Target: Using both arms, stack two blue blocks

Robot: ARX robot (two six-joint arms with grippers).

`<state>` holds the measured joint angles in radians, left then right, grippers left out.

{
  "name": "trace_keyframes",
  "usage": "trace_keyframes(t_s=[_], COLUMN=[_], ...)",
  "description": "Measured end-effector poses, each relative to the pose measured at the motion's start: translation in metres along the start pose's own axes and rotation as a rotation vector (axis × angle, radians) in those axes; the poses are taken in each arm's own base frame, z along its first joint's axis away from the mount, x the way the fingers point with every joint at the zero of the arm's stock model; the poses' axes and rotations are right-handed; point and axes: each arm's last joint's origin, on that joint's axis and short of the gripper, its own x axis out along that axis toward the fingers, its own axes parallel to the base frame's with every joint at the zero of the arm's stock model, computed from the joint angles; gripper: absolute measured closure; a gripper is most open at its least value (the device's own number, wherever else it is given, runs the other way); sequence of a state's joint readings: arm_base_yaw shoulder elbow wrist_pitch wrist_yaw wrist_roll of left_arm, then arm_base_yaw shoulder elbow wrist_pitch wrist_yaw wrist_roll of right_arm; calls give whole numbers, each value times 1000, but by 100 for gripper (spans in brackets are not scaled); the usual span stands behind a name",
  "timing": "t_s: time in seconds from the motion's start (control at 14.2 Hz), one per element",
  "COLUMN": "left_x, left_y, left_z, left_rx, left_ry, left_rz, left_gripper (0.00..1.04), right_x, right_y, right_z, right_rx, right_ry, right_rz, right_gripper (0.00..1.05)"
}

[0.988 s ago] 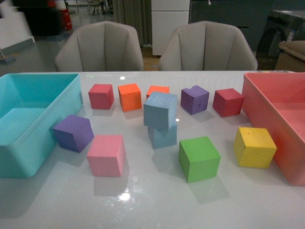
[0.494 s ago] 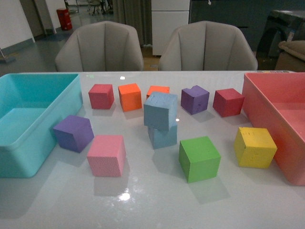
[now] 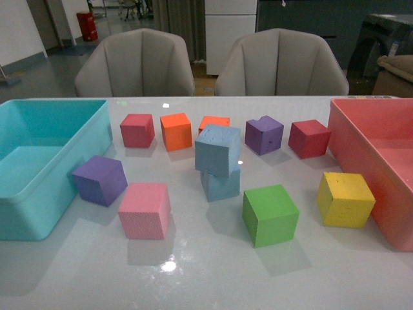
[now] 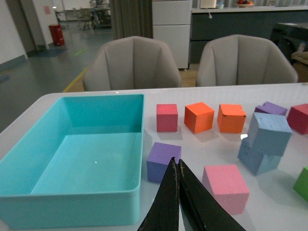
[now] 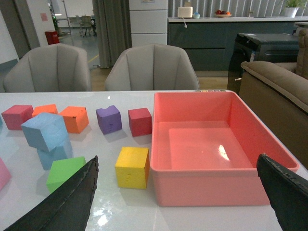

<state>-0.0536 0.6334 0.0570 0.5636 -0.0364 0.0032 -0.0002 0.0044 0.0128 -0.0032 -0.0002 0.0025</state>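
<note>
Two pale blue blocks stand stacked mid-table: the upper blue block sits tilted and turned on the lower blue block. The stack shows in the left wrist view, upper on lower, and in the right wrist view, upper on lower. No arm shows in the front view. My left gripper is shut and empty, above the table near a purple cube. My right gripper is open wide and empty, before the pink bin.
A turquoise bin stands at the left, a pink bin at the right. Around the stack lie a pink cube, green cube, yellow cube, purple cubes, red cubes and orange cubes.
The blocks have not moved. A blurred white, black and red shape at the far left background has gone from view.
</note>
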Motion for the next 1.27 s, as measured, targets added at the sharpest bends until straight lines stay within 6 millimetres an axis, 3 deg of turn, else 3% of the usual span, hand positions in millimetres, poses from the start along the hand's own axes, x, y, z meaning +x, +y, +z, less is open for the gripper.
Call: trace_keyframes(t_s=[0.21,0.85,1.2,1.27], left_x=[-9,-29,-42,-45], left_y=[6,6,6,6], left_z=[-10,-5,-13,-6], left_rx=[-3,-3,-3,-3], left_ry=[0,-28,28,-34], left_rz=[15,15,14,17], left_gripper=[103,103,103,103], right_x=[0,0,0,0], right_y=[0,0,0,0], right_z=[0,0,0,0], right_rx=[0,0,0,0], right_ry=[0,0,0,0], right_rz=[0,0,0,0], right_gripper=[6,6,6,6])
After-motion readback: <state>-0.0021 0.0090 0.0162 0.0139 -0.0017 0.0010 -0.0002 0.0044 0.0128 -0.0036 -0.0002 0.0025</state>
